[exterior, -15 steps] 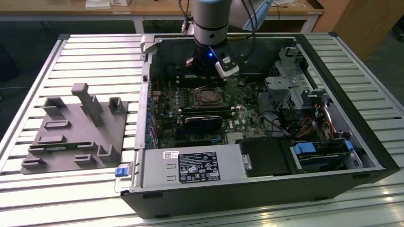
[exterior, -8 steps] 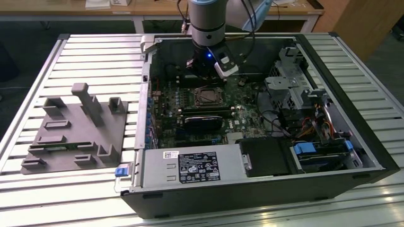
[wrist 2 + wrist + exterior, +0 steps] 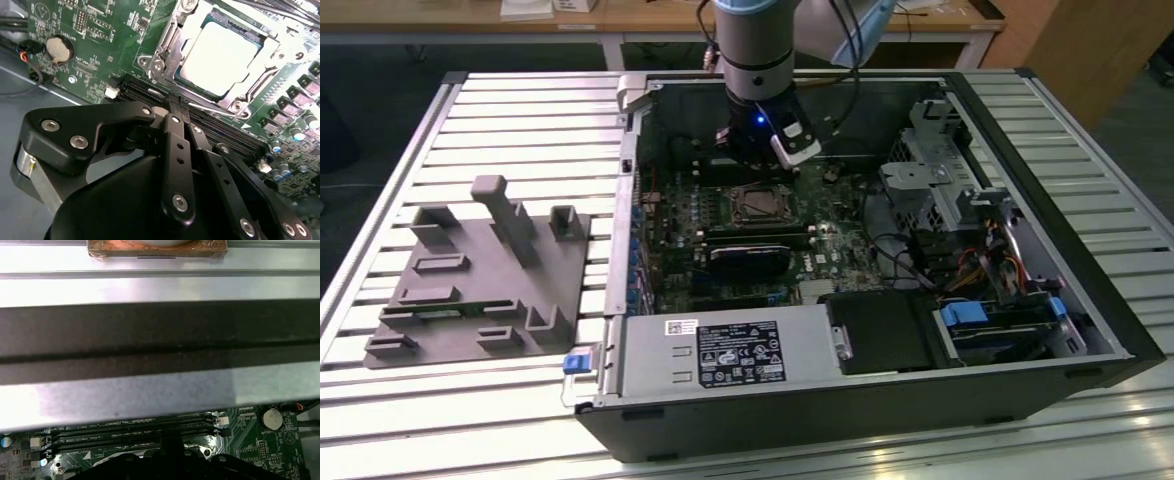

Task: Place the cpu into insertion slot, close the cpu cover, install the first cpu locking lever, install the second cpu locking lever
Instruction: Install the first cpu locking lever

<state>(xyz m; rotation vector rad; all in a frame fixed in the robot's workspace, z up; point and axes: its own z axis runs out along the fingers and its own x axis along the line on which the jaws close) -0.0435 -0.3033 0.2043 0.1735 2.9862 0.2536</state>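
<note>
Gripper (image 3: 174, 106): fingers drawn together, tips at the thin locking lever (image 3: 216, 106) beside the memory slots (image 3: 142, 91). The cpu (image 3: 220, 52) sits in the insertion slot (image 3: 761, 205), and the cpu cover (image 3: 167, 42) appears lowered. Risk: the lever slips off the tips and springs up, leaving the cover unlatched

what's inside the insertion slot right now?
The cpu lies in the insertion slot, its silver top showing through the window of the cpu cover. The cover's frame overlaps the chip's edges, and the chip hides whatever lies beneath it.
</note>
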